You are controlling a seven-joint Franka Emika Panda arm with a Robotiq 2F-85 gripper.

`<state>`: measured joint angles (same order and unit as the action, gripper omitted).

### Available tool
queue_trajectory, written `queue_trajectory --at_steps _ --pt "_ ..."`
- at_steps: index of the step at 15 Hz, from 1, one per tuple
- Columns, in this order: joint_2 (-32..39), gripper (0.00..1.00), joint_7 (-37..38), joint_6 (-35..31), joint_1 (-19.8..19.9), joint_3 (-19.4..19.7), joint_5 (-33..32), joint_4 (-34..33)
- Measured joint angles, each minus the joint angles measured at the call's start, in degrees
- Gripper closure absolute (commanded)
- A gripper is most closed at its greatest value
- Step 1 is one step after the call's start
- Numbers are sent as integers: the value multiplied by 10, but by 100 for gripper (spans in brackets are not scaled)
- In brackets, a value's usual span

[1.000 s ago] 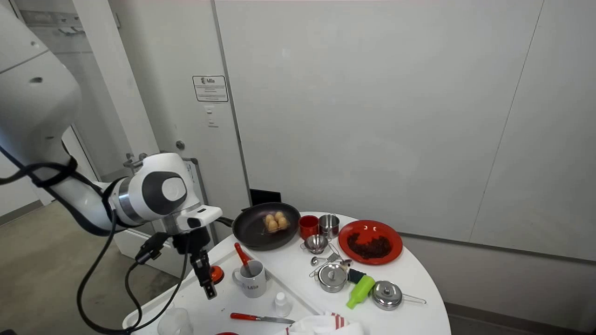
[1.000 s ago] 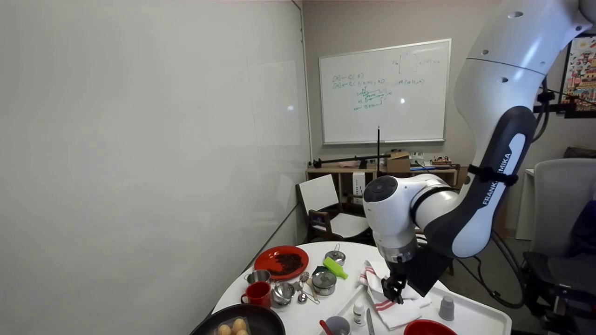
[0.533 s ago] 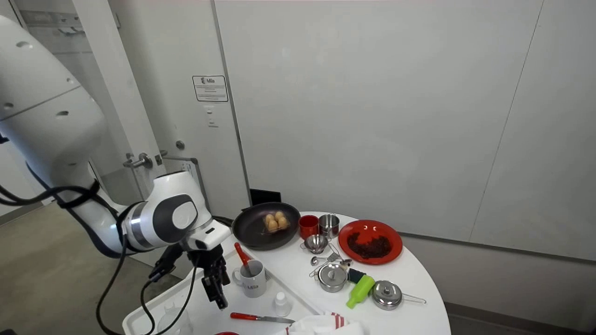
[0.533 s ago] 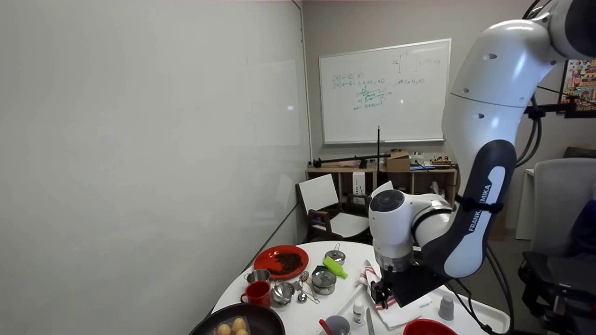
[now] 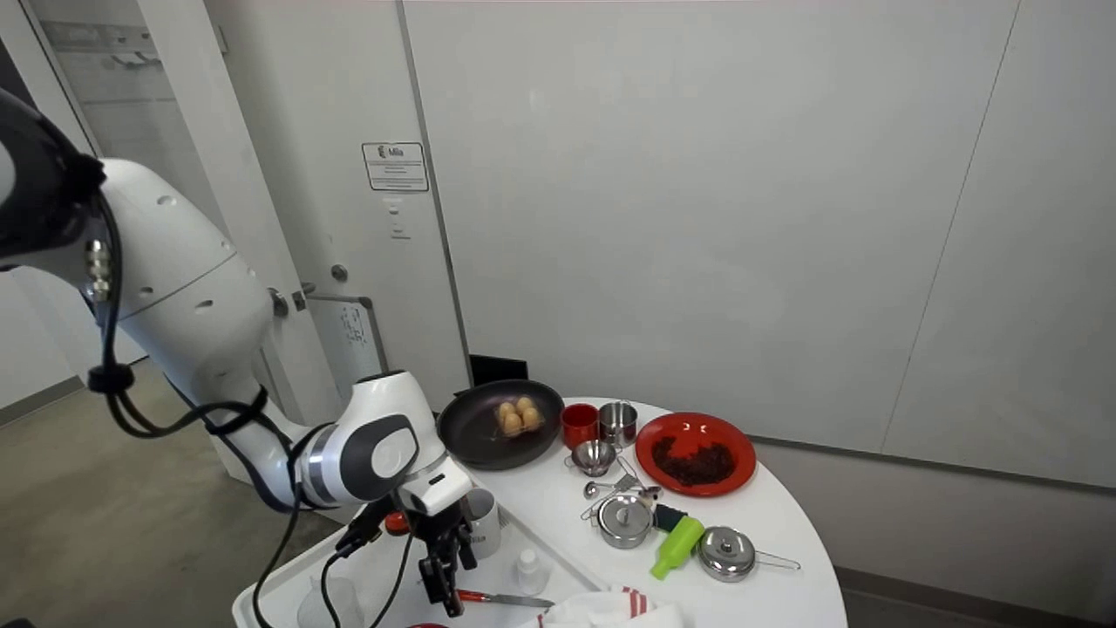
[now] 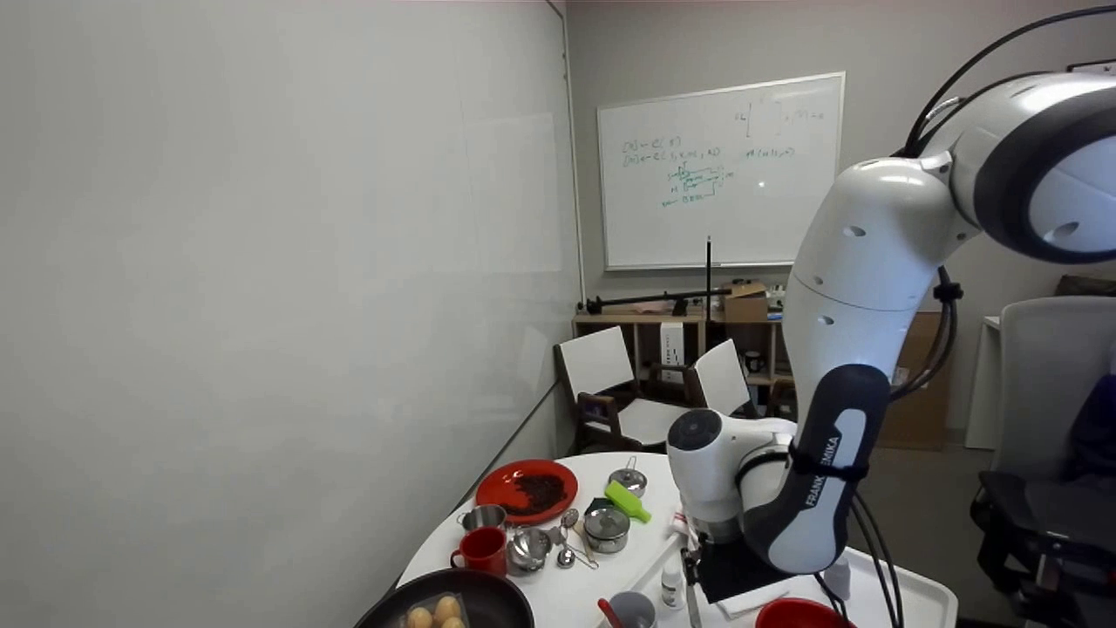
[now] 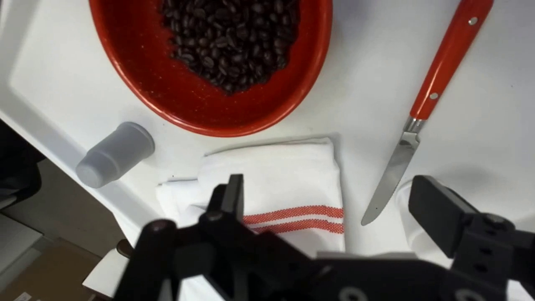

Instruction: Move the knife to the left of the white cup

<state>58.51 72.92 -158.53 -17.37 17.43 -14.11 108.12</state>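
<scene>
The knife (image 7: pixel 415 123), red-handled with a silver blade, lies on the white tray. It also shows in both exterior views, as a blade (image 5: pixel 514 600) partly hidden by the gripper and as a blade (image 6: pixel 694 606) near the frame's bottom. The white cup (image 5: pixel 485 525), a mug with small lettering, stands on the tray, partly behind the gripper; it also shows in an exterior view (image 6: pixel 636 610). My gripper (image 7: pixel 328 182) is open and empty above the tray, with the blade tip in view between its fingers. It also appears in an exterior view (image 5: pixel 460 586).
A small white bottle (image 5: pixel 529 573) stands beside the blade, partly behind a finger in the wrist view (image 7: pixel 413 234). A folded towel (image 7: pixel 276 175), a red bowl of beans (image 7: pixel 209 113) and a greyish upturned cup (image 7: pixel 117 154) are near. A pan (image 5: pixel 471 436) stands behind.
The arm and gripper have moved down and, in the exterior view with the door, to the right, nearer the knife. The knife, mug and other objects stay put.
</scene>
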Motion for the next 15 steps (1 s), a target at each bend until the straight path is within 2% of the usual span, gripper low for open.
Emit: queue_trajectory --at_steps 5,10,13,15 --pt "12 0 -8 -1 -1 0 7 -9" --pt "11 0 -74 -77 7 -25 11 1" --pt "11 0 -114 -113 9 -34 36 6" --pt "11 0 -156 -115 33 -63 66 5"
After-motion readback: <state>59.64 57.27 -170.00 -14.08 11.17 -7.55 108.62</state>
